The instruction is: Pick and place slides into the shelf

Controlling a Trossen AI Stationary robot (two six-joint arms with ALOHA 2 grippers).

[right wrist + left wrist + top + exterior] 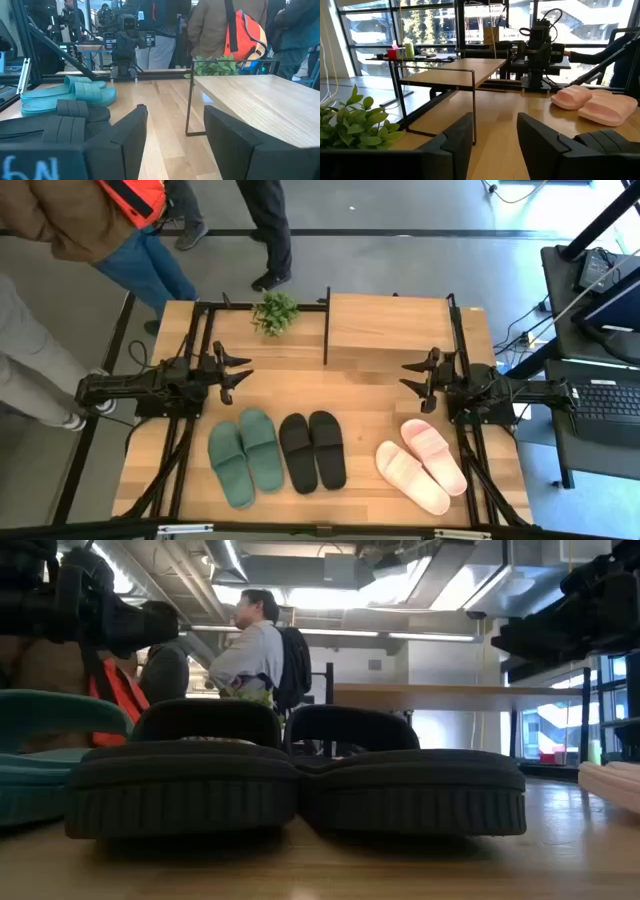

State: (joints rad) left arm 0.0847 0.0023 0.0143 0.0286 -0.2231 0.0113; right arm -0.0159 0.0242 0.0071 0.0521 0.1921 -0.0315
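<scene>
Three pairs of slides lie sole-down along the table's near half: the green pair [244, 455], the black pair [313, 450] and the pale pink pair [421, 463]. The light-wood shelf [390, 330] stands at the far edge, right of centre, on its thin black frame. My left gripper [240, 374] hovers open over the left side of the table, behind the green pair, touching nothing. My right gripper [408, 379] hovers open on the right, just in front of the shelf and behind the pink pair. The low view shows the black pair [300, 780] up close.
A small green plant [275, 311] stands at the far edge, left of the shelf. Bare wood [320, 385] lies between the two grippers and in front of the shelf. People stand beyond the far-left side of the table [130, 230]. A desk with a keyboard [605, 395] is off to the right.
</scene>
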